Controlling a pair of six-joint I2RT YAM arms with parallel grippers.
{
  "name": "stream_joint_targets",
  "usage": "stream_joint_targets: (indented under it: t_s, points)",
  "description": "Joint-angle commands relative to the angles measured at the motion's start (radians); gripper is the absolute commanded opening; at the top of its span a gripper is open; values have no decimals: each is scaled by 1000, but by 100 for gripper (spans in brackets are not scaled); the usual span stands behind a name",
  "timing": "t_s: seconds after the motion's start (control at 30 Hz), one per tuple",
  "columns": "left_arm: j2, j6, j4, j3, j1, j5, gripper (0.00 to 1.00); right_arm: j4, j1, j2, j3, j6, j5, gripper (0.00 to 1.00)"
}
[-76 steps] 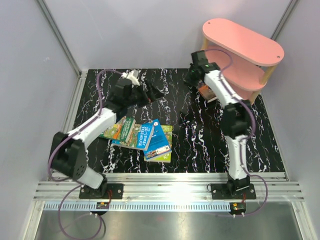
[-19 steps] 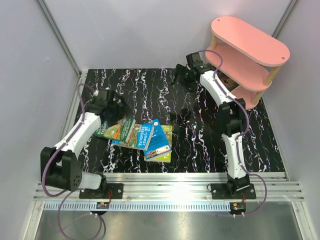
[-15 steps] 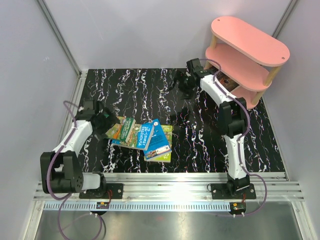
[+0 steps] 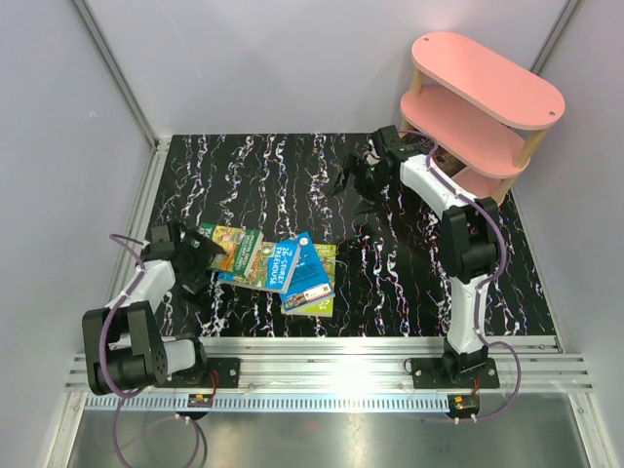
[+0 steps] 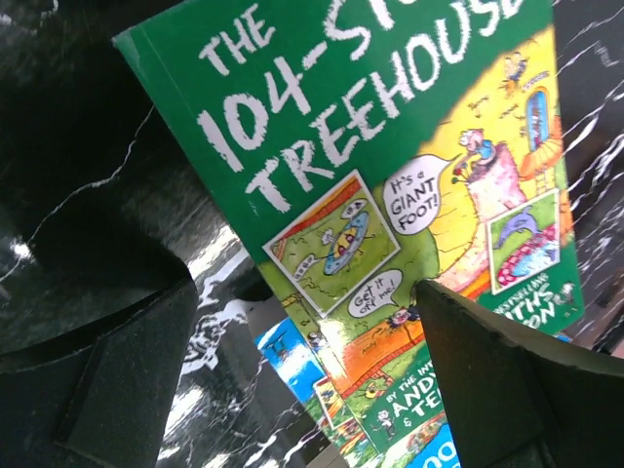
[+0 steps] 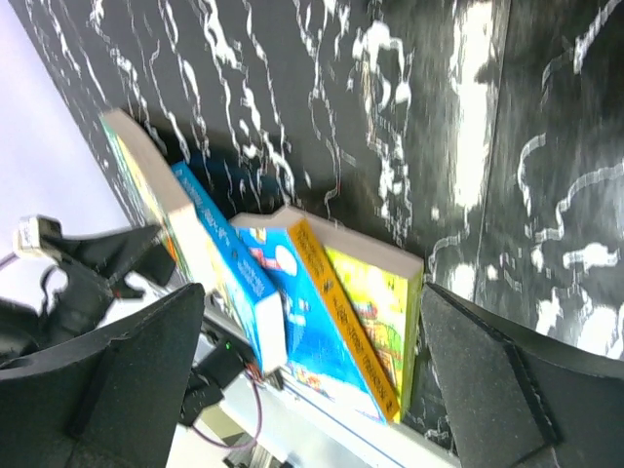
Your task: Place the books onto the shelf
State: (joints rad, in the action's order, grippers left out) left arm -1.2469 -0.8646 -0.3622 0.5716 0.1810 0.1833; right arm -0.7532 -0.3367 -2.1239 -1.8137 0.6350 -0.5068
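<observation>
Swinging right gripper back from shelf, jaws spread, empty; dropping left gripper, also wide, onto green book next.

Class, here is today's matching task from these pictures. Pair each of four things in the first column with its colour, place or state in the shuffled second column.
1 shelf
2 green Treehouse book
3 left gripper
4 right gripper

a open, beside the green Treehouse book
b pink, standing at far right
c open, near the shelf
d lying cover up

Pairs: 1-b, 2-d, 3-a, 4-c
</observation>
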Motion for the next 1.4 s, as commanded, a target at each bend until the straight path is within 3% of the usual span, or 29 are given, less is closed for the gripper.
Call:
stream_joint_targets:
  t_s: [0.0, 0.17, 0.23, 0.3, 0.33, 0.43, 0.6, 0.67, 0.77, 0.97, 1.1, 1.37]
  points:
    - [-46, -20, 144, -30, 17, -36, 99, -20, -2, 104, 72, -40, 1, 100]
    - [-212, -51, 330, -44, 21, 8, 98, 17, -2, 154, 163, -11, -6, 100]
    - [-246, -42, 351, -18, 21, 16, 89, 28, -2, 160, 171, -3, -13, 100]
    - [-270, -36, 383, 5, 20, 25, 75, 49, -2, 168, 174, 6, -30, 100]
    - [-298, -34, 391, 13, 21, 36, 60, 57, -2, 171, 177, 9, -35, 100]
    - [-357, -21, 407, 56, 21, 71, 39, 87, -2, 176, 185, 31, -47, 100]
    - [-417, -13, 451, 103, 21, 113, 16, 118, -2, 185, 200, 48, -53, 100]
    - [-425, -10, 444, 128, 21, 136, 0, 130, -2, 194, 208, 57, -61, 100]
    - [-398, -24, 439, 175, 14, 162, 0, 266, -5, 200, 237, 141, -157, 100]
    - [-333, -100, 321, 335, -49, 122, 0, 538, -34, 180, 307, 474, -240, 100]
    - [-318, -221, 341, 372, -90, 110, 0, 571, -73, 145, 252, 567, -256, 100]
    - [-378, -326, 313, 528, -213, 38, 0, 545, -120, 94, 194, 683, -243, 100]
